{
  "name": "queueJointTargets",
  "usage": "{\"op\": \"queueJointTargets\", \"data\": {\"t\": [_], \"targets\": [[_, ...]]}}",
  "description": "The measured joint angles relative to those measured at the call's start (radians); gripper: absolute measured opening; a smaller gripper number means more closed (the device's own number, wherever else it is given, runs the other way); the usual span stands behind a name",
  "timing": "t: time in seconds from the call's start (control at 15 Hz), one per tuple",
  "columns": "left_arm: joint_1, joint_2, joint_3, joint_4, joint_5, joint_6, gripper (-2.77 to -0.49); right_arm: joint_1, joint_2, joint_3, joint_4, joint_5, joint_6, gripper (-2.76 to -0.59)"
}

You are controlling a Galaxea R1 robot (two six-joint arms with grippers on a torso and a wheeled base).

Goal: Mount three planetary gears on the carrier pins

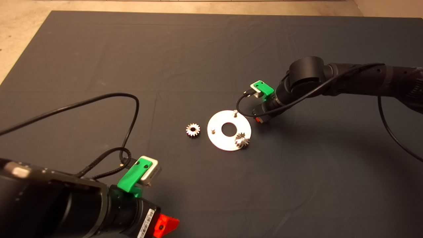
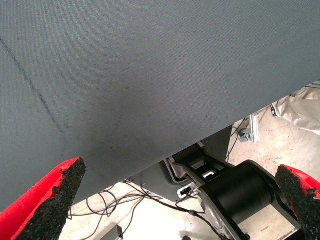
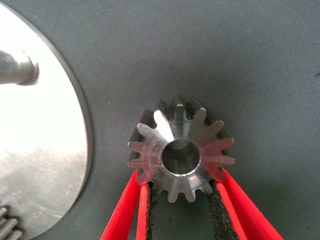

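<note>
The silver disc (image 1: 229, 142) lies mid-mat with two bare carrier pins (image 1: 234, 113) (image 1: 213, 130) and one planetary gear (image 1: 242, 140) seated on its near right pin. A second planetary gear (image 1: 193, 129) lies loose on the mat, left of the disc. My right gripper (image 1: 259, 119) hangs at the disc's right edge. The right wrist view shows that gripper (image 3: 179, 174) shut on a third planetary gear (image 3: 180, 150), just off the disc's rim (image 3: 45, 140) and near a bare pin (image 3: 17, 67). My left gripper (image 1: 165, 226) waits open at the lower left.
A black cable (image 1: 132, 109) loops over the mat from the left arm. In the left wrist view the open left gripper (image 2: 181, 172) looks past the mat's edge at the robot's black base (image 2: 240, 195) and floor cables.
</note>
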Motion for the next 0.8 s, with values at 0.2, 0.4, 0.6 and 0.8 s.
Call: {"op": "queueJointTargets", "data": {"t": [0.2,0.4,0.6,0.8], "targets": [[0.000,0.000,0.000,0.000,0.000,0.003,-0.49,0.000,0.000,0.000,0.000,0.003,-0.001,-2.71],[0.000,0.000,0.000,0.000,0.000,0.003,-0.49,0.000,0.000,0.000,0.000,0.002,-0.001,-2.73],[0.000,0.000,0.000,0.000,0.000,0.003,-0.49,0.000,0.000,0.000,0.000,0.002,-0.001,-2.76],[0.000,0.000,0.000,0.000,0.000,0.003,-0.49,0.000,0.000,0.000,0.000,0.002,-0.001,-2.76]]}}
